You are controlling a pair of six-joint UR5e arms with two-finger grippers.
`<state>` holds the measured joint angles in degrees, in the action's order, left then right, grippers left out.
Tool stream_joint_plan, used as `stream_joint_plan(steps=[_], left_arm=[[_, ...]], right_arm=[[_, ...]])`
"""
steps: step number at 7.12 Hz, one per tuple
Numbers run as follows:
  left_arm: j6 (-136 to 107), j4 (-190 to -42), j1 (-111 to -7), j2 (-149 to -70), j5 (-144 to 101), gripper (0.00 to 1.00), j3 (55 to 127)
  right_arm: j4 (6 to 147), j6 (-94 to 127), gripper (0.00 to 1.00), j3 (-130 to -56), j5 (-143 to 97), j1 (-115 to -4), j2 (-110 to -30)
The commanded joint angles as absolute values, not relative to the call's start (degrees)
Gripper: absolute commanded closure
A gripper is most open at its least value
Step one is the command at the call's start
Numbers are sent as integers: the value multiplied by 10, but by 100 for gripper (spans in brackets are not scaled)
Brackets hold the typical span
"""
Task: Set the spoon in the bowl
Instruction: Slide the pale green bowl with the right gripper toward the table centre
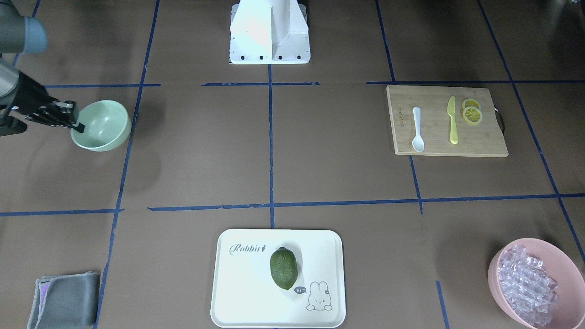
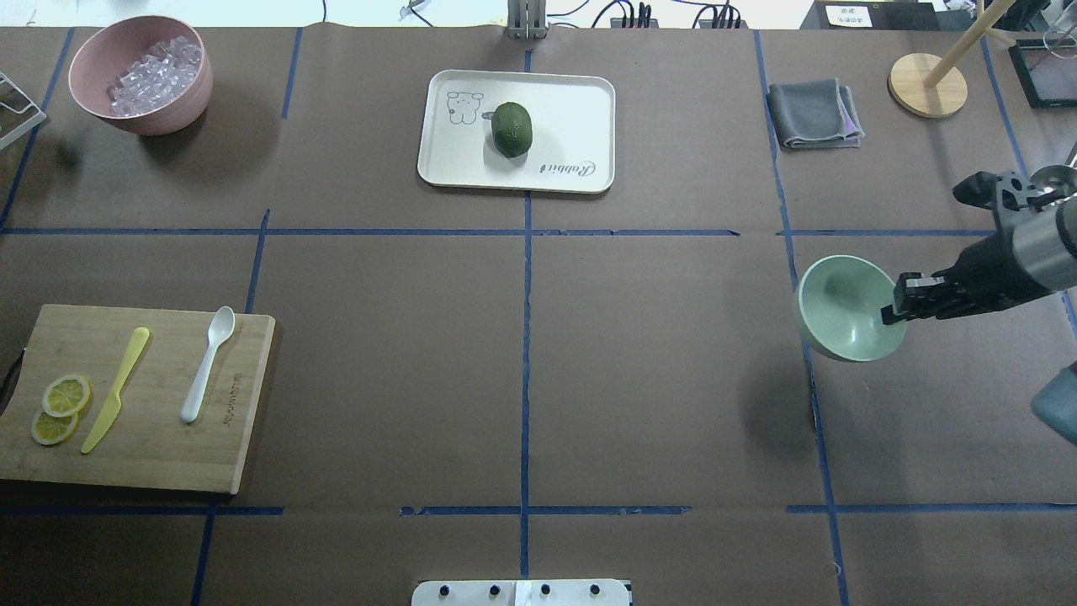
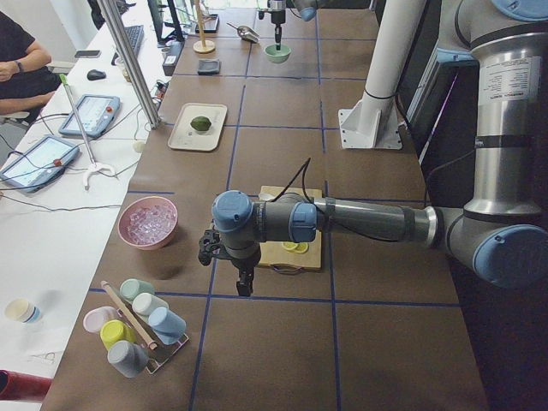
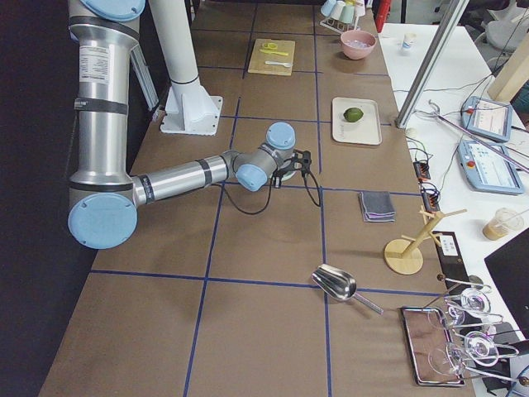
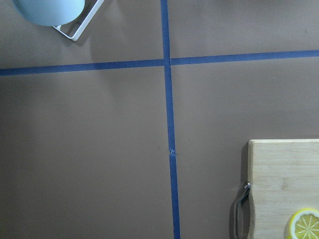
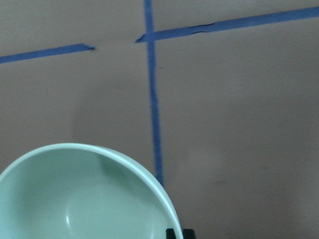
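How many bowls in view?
2: mint-green bowl, rim gripped by the right claw; pink bowl of clear cubes on the robot's far left.

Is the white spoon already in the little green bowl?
No, the white spoon lies on the wooden board beside the yellow knife, across the table from the green bowl.

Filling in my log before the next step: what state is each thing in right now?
green bowl: empty, tilted, held up by its rim
right gripper: shut on the green bowl
spoon: lying flat on the cutting board
pink bowl: full of clear cubes
cloth: folded
left gripper: empty; open or shut, cannot tell
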<state>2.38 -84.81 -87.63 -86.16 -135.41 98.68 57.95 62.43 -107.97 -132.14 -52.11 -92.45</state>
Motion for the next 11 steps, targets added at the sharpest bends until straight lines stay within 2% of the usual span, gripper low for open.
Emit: stream_joint_plan(steps=[1, 3, 4, 5, 7, 10, 11], left_arm=[[24, -866, -875, -862, -1354, 0, 985], [24, -874, -870, -861, -1354, 0, 985], [23, -875, -870, -861, -1354, 0, 985], [24, -875, -870, -861, -1354, 0, 984], [23, -875, -870, -861, -1354, 0, 984], [23, -875, -870, -861, -1354, 0, 985], [23, -875, -870, -861, -1354, 0, 985]], right_arm=[[584, 792, 100, -1100, -1217, -402, -842], [662, 913, 100, -1082, -1141, -311, -723], [728, 939, 100, -1049, -1097, -278, -643], [729, 942, 100, -1006, -1079, -268, -609], [729, 938, 100, -963, -1078, -268, -592], [728, 938, 100, -955, -1078, -268, -576], [729, 938, 90, -954, -1078, -268, -576]])
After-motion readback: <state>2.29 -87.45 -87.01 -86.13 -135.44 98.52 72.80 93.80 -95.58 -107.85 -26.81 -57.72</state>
